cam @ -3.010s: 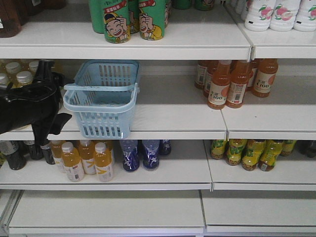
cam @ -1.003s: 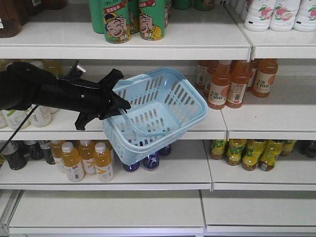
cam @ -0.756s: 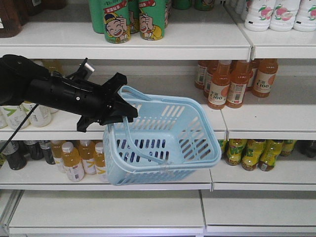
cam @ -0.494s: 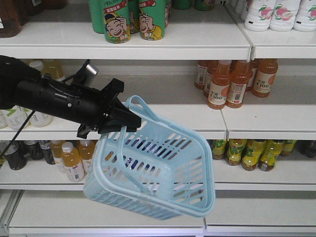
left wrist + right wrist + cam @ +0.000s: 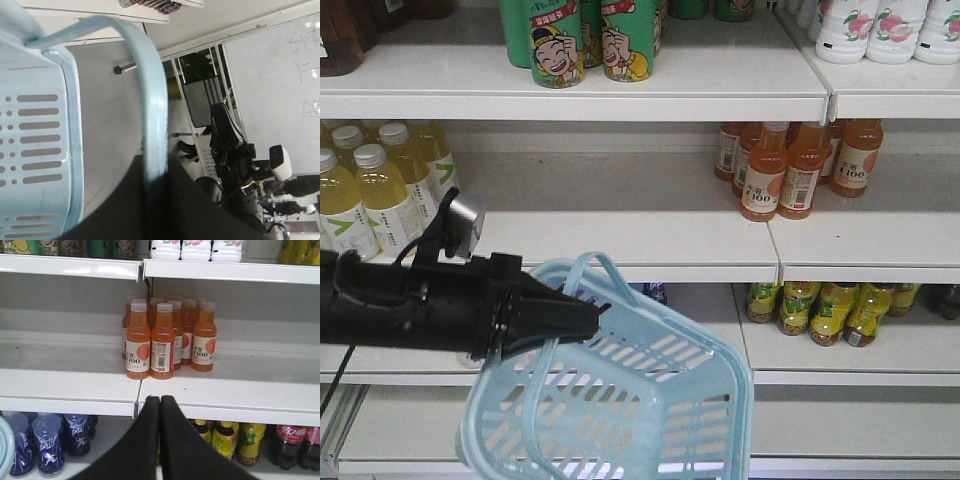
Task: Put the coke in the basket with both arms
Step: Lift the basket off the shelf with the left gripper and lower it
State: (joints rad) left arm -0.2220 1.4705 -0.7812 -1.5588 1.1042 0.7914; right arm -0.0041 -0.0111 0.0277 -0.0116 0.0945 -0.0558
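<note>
My left tool is clamped on one thin loop handle of the light blue basket. In the wrist view the handle runs straight down between the two black jaws. The basket hangs below the tool, tipped, with its mouth turned partly toward the front camera rather than straight up. The second handle lies loose inside the rim. My right tool is pressed shut on nothing and faces the orange juice bottles, which stand above the basket and to its right. The coke, a dark plastic bottle with a red label, shows in the right wrist view. The dark plastic cola bottles far to the right of the basket, on a low shelf, are the coke. I judge the step in hand to be carrying the basket to a place where the other arm can load it. To do that well I should hold the clamp firm, since one thin loop bears the whole basket. I should bring the mouth level and let any swing settle. The basket should hang well apart from the shelf edge behind it, and only then should I send the right tool to fetch the coke.
</note>
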